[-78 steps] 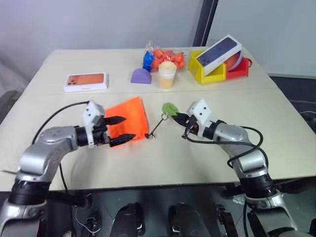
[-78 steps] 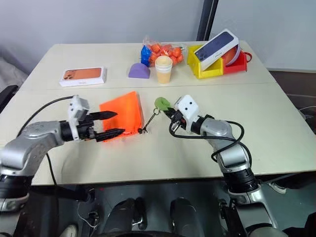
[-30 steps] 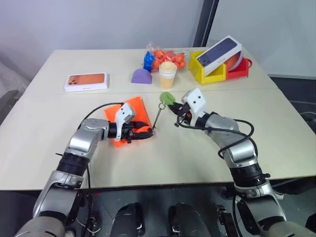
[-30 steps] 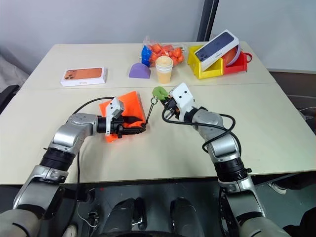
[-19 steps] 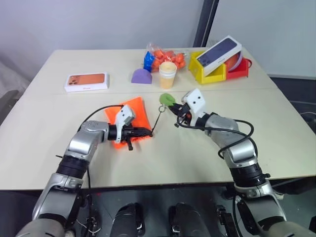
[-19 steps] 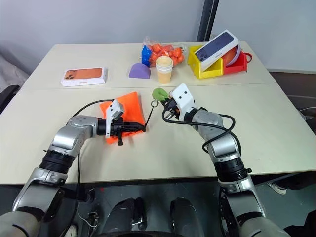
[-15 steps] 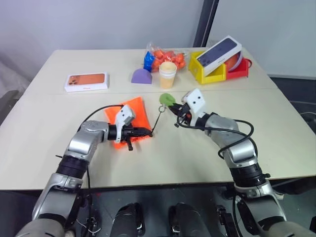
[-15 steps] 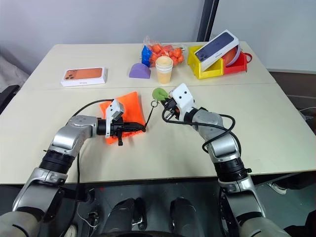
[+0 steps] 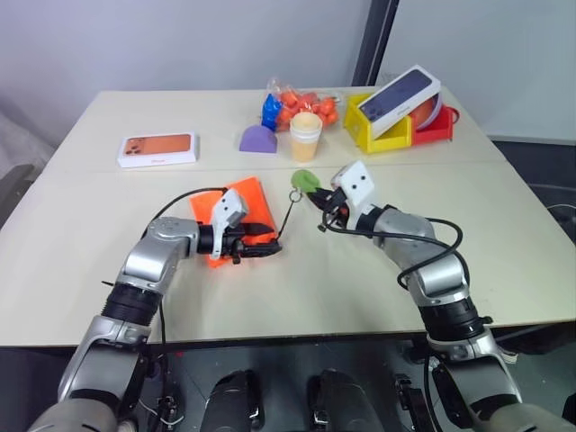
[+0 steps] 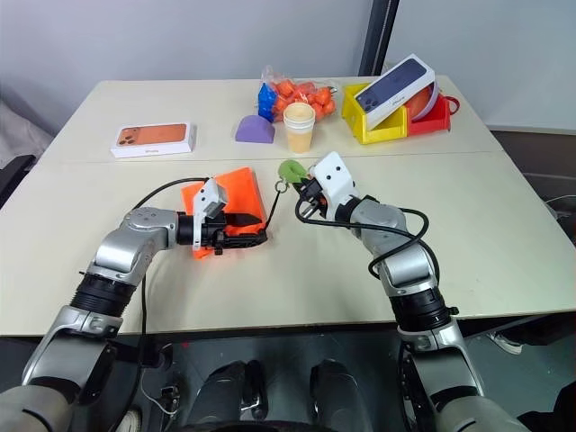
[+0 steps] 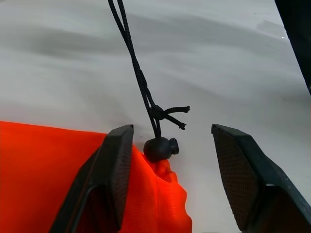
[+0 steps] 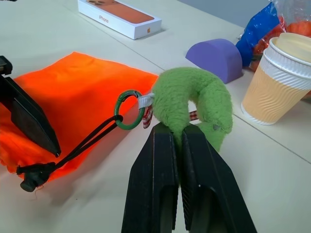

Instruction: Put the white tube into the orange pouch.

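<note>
The left gripper (image 11: 170, 170) is standing with its fingers apart at the cord end of the bright orange soft fabric pouch (image 9: 236, 209). Just right of that pouch, the right gripper (image 12: 181, 141) is pinching a green plush charm (image 12: 194, 104).

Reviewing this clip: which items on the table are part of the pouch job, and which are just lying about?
In the job: orange pouch; its black cord; green plush charm ringed to the cord, pinched by the right tool; left tool, open at the pouch mouth.
Lying about: white box, purple block, paper cup, bag of orange bits, yellow bin, red bin, dark box.
</note>
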Motion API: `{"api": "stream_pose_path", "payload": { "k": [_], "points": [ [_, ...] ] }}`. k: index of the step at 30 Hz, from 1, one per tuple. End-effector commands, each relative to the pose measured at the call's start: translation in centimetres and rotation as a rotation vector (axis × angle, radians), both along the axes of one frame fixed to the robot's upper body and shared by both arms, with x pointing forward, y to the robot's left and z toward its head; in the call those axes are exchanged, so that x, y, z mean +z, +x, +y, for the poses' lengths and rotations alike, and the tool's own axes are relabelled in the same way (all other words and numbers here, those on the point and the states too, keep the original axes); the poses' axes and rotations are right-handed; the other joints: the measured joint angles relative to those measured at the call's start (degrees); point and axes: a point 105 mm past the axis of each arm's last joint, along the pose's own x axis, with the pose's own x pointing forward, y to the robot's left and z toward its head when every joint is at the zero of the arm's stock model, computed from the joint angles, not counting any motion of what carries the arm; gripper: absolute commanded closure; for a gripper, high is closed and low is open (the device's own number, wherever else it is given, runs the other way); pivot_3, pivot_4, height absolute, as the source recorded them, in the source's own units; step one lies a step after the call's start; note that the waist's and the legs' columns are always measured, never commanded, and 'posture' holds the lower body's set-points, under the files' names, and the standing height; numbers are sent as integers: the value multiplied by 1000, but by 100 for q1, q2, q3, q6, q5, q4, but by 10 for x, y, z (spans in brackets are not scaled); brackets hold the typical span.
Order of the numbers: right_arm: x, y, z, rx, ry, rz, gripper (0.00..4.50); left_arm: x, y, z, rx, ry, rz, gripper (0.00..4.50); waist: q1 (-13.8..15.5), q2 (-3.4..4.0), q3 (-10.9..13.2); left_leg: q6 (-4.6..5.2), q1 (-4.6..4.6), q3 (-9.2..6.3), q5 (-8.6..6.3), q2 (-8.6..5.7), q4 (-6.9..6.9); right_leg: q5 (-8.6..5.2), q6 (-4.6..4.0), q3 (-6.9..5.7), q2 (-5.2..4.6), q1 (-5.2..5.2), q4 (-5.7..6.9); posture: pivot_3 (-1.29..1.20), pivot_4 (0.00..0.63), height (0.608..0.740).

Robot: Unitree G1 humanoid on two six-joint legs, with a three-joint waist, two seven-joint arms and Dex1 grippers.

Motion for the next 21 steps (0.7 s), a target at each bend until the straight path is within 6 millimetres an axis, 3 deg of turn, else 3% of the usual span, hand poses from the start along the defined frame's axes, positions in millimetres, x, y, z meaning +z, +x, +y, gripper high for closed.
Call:
{"api": "stream_pose_path", "payload": {
  "k": [1,13,16,20,21],
  "points": [
    [21,-4,5,18,28,-75,4500,1,-1,1,-3,26,-25,1649,2,0,0,0,0,0,0,0,0,0,0,0,0,0,0,0,150,740],
    [22,-4,5,20,27,-77,4500,-8,-1,-1,8,48,-16,1649,2,0,0,2,0,0,-1,0,5,0,0,0,-2,0,4,0,150,740],
    [22,-5,5,20,28,-76,4500,-9,-1,0,10,49,-12,2455,0,0,0,2,1,0,-2,0,5,0,0,0,-2,0,4,0,150,740],
    [22,-4,5,20,28,-77,4500,-10,-2,1,10,56,-11,4442,2,0,0,4,0,0,-3,0,5,0,0,0,-3,0,5,0,150,740],
    [23,-4,5,20,28,-77,4500,-10,-1,1,11,60,-11,4442,5,0,0,4,0,0,-3,0,5,0,0,0,-3,0,4,0,150,740]
  ]
}}
